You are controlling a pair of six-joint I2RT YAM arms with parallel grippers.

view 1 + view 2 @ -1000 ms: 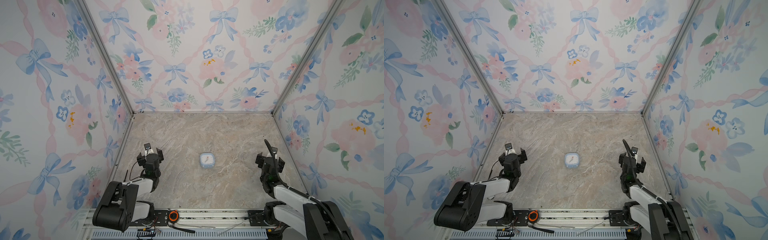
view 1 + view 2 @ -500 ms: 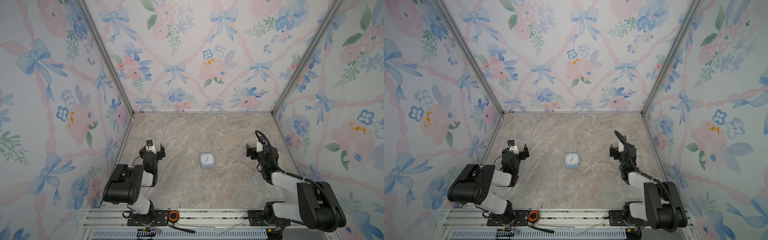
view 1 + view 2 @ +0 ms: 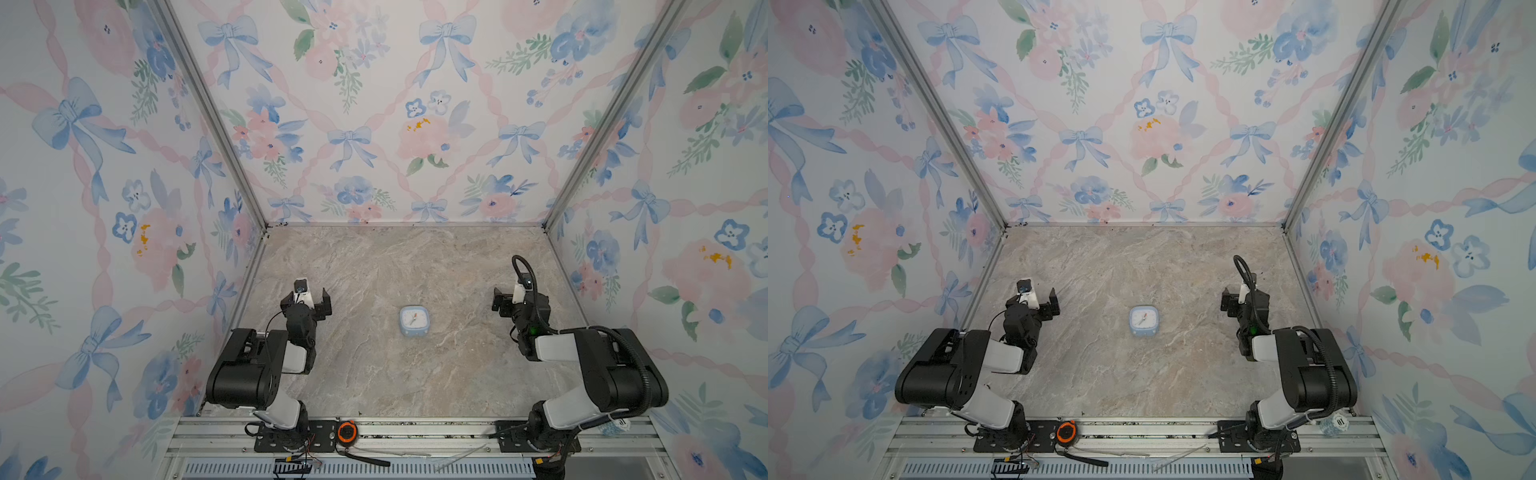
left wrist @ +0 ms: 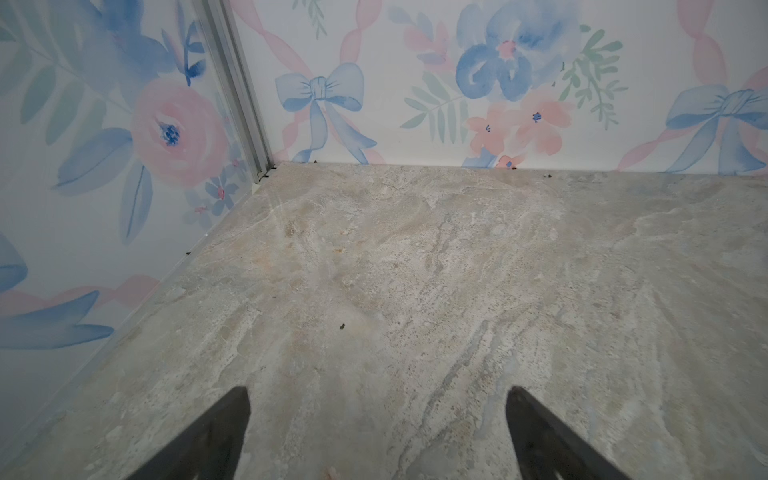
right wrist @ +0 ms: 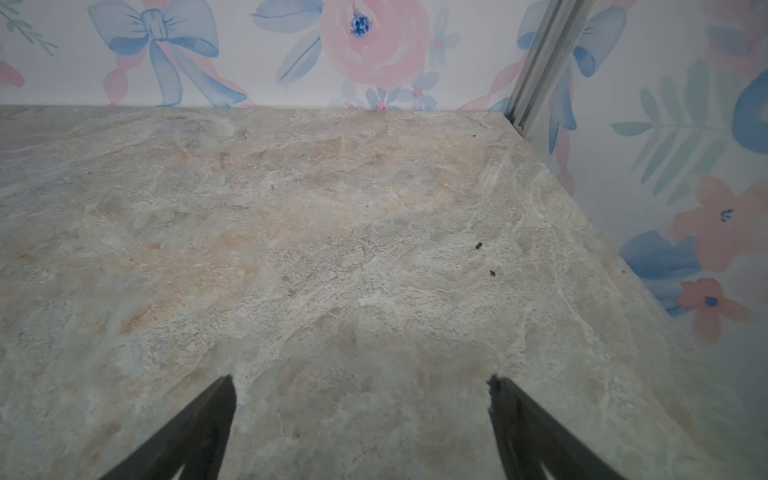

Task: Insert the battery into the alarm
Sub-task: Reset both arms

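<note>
Alarm (image 3: 414, 321) face-up — midway between left and right jaws, touching neither — both splayed, empty

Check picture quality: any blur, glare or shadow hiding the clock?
Both top views: even light, no glare, clock clear. Left wrist view: left gripper soft-edged, table sharp, clock out of frame. Right wrist view: same, faint shadow ahead of right gripper.

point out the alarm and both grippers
alarm (image 3: 414, 321), in a top view, on its white face
left gripper (image 4: 379, 394), left wrist view, midway between its open fingertips
right gripper (image 5: 361, 380), right wrist view, midway between its open fingertips
</note>
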